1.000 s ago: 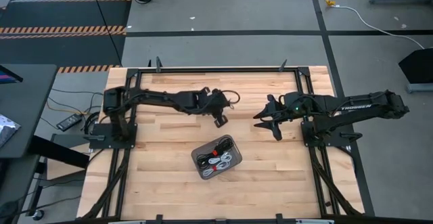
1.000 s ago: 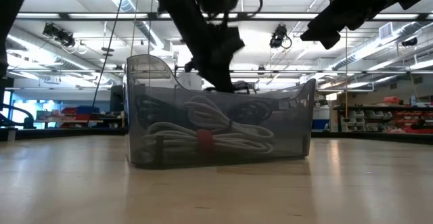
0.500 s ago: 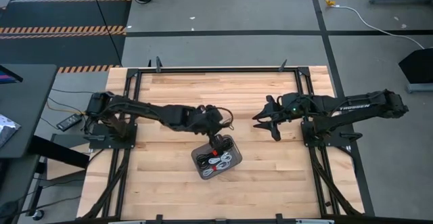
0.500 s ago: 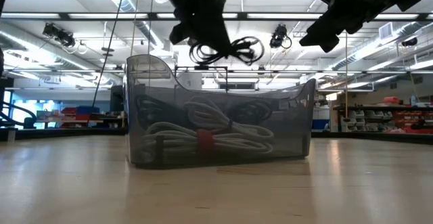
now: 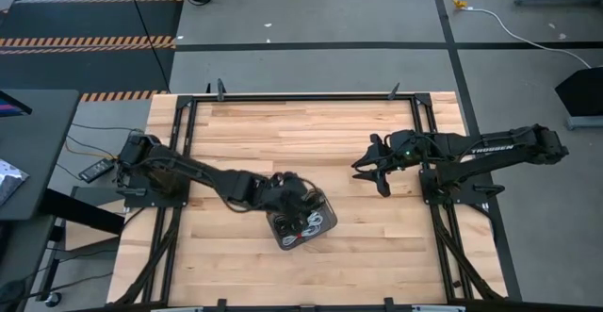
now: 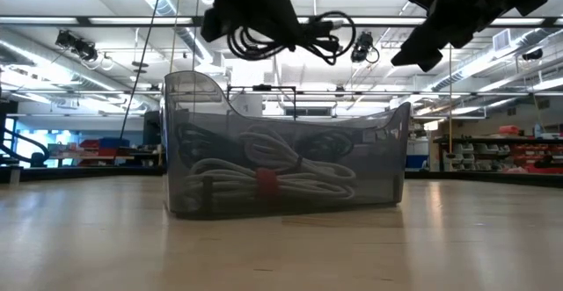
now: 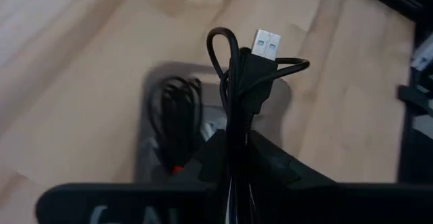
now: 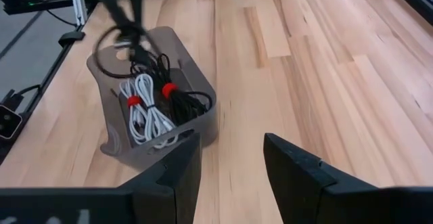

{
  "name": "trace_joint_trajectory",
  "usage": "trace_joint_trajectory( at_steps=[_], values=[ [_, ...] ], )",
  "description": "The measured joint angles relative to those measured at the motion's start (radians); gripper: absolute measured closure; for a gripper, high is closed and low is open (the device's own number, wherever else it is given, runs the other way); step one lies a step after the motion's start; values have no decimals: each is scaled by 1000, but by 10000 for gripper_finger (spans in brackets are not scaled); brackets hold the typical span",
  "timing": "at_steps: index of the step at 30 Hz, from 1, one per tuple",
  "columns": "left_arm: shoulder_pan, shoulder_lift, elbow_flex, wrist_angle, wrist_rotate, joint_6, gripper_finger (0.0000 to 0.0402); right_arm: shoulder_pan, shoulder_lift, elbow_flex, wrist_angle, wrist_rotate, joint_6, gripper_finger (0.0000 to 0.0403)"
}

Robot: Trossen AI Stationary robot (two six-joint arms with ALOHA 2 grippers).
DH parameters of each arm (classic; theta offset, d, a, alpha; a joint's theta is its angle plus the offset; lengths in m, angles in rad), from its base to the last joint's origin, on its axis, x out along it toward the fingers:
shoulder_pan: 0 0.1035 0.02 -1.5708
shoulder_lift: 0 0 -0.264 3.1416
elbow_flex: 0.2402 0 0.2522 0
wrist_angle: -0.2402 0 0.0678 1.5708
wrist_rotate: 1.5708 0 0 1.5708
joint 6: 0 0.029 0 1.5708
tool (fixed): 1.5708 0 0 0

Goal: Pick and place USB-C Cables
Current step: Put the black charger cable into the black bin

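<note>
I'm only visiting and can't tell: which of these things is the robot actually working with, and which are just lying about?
In the job:
- black cable, held over the tray by the left gripper
- white cables in the tray
- grey tray
- right gripper, open, waiting apart

Just lying about:
- white cord on the floor
- small black device beside the table

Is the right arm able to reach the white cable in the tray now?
Probably not cleanly. The right gripper hangs open and apart from the grey tray, but the left gripper, shut on a black cable, hovers right over the white cable.
</note>
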Motion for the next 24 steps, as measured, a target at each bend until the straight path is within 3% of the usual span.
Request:
trace_joint_trajectory(
  at_steps=[13, 24],
  values=[
    [-78, 74, 0, 65, -16, -119, 352, 0, 3, 0, -15, -30, 19, 237],
    [-81, 157, 1, 119, 69, -145, 352, 0, 11, 1, -32, -37, 8, 237]
  ],
)
